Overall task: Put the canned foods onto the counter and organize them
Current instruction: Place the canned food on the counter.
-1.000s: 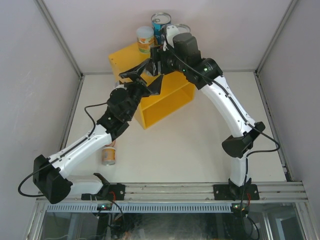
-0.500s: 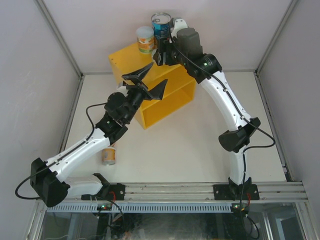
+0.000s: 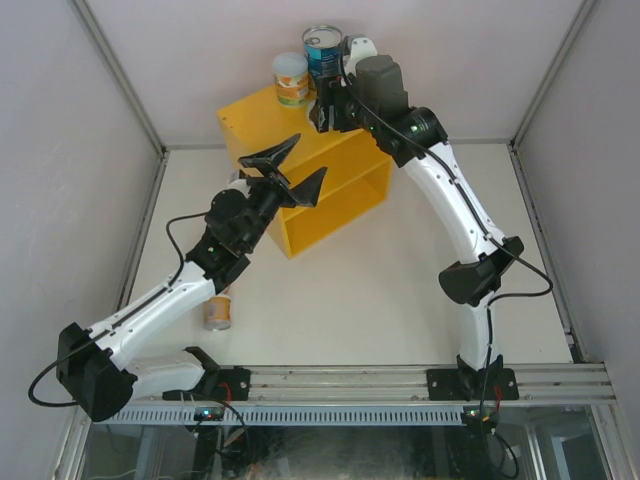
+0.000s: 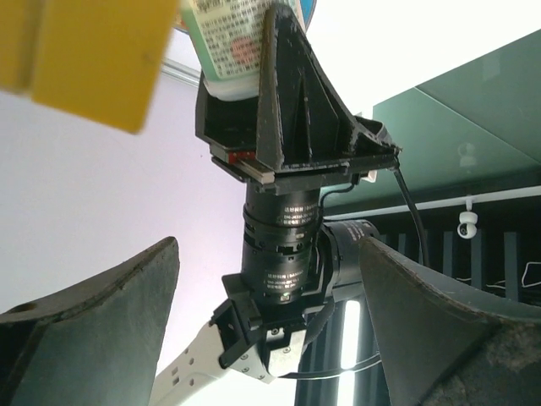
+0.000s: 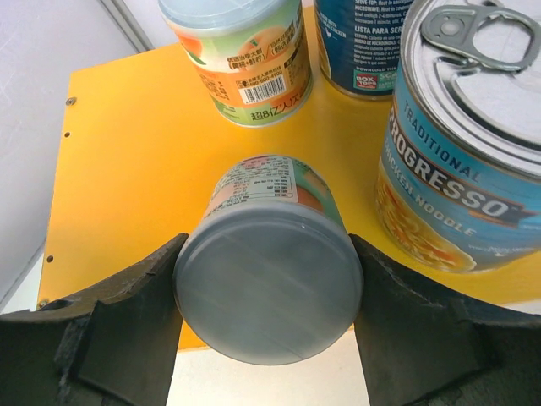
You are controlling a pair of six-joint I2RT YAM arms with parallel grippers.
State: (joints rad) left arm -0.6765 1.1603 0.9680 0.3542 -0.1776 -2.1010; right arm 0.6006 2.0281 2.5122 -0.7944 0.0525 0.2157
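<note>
The yellow counter (image 3: pixel 330 190) stands at the back of the table. On its top (image 5: pixel 118 161) stand a small pale-lidded can (image 5: pixel 241 51) and two tall blue cans (image 5: pixel 461 161), (image 5: pixel 359 42). My right gripper (image 5: pixel 269 254) is shut on another small pale-lidded can (image 5: pixel 269 292), held over the top's near edge beside the closer blue can; whether it touches the surface I cannot tell. My left gripper (image 3: pixel 290 172) hangs open and empty in front of the counter, pointing up at the held can (image 4: pixel 230 42). One more small can (image 3: pixel 217 310) stands on the table.
Grey walls close in the table on three sides. The left arm (image 3: pixel 170 295) stretches diagonally over the table can. The right arm's elbow (image 3: pixel 480 280) sits low at the right. The counter's inner shelf (image 3: pixel 345 200) opens toward the arms.
My right gripper carried its can back over the counter top beside the blue cans. The left arm drew back slightly from the counter, its gripper still open.
</note>
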